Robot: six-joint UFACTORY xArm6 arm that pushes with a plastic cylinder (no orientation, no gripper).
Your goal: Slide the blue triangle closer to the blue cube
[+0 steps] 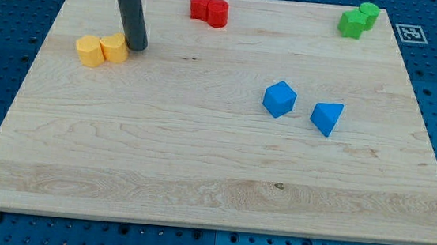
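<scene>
The blue triangle lies on the wooden board right of the middle. The blue cube sits just to its left, a small gap between them. My tip is at the view's upper left, far from both blue blocks, touching or almost touching the right side of two yellow blocks.
Two red blocks sit together at the view's top centre. Two green blocks sit at the top right. The board lies on a blue perforated table; a marker tag is at the top right.
</scene>
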